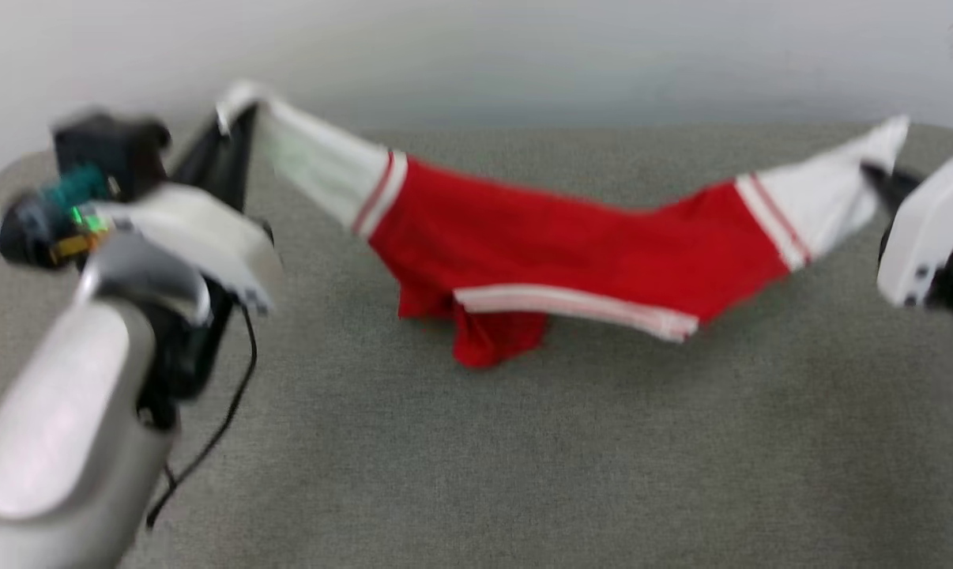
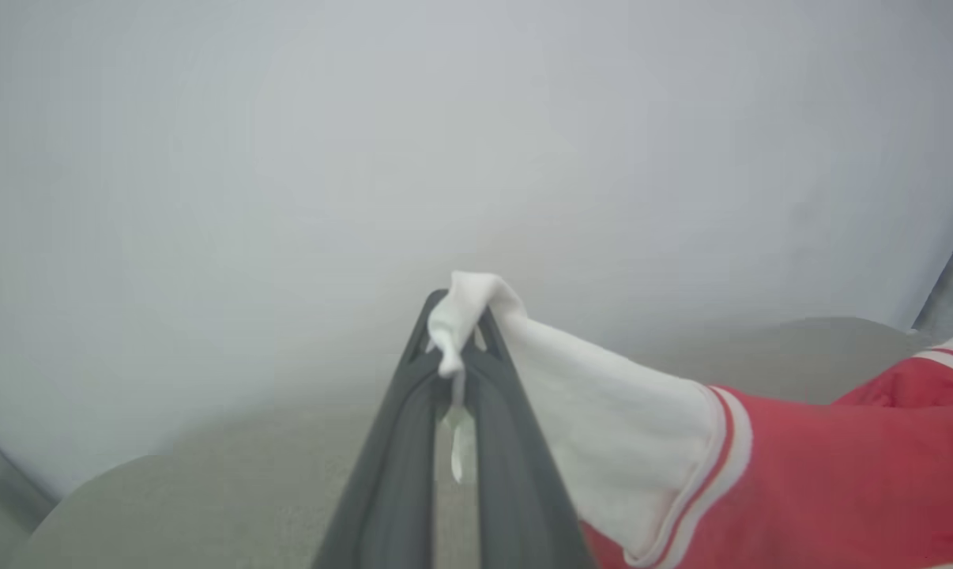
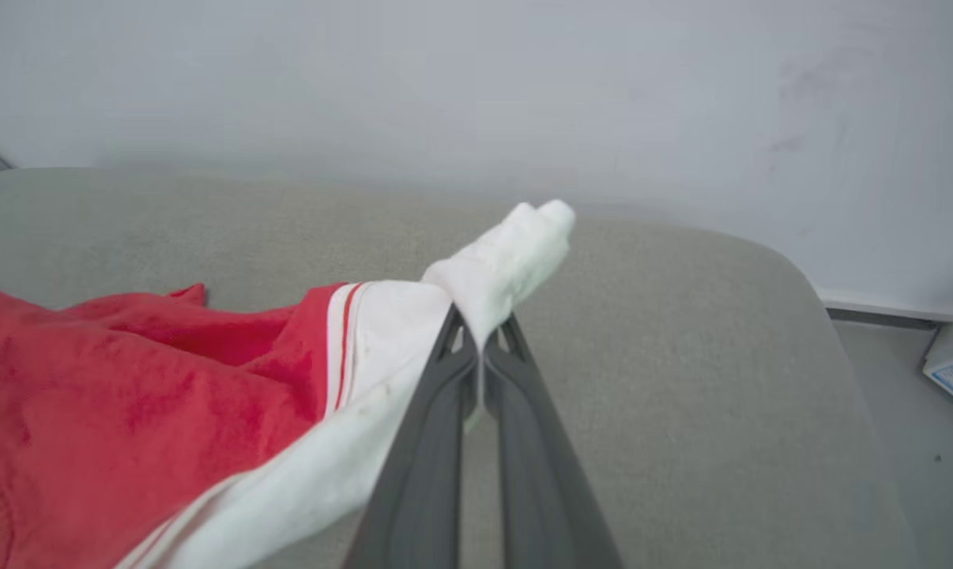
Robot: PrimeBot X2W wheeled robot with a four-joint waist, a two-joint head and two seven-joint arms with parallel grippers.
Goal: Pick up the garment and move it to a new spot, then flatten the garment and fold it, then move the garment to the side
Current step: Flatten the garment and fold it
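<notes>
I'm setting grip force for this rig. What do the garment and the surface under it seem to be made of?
The garment: soft knit fabric, perhaps jersey or a cotton blend, matte. It sags and wrinkles freely, and its white end looks slightly fuzzy up close. The surface: grey-green felt-like or woven cloth covering, matte, with a fine speckled grain. What lies beneath cannot be told.

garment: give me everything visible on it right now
The garment is soft, bright red cloth with white panels at both ends, each bordered by thin red-and-white stripes, plus a striped band along a lower hem. It hangs stretched and sagging between two pinches: the left gripper is shut on one white end, the right gripper on the other. The middle droops, and its lowest red fold seems to reach the grey-green cloth surface. The head view is blurred.
</notes>
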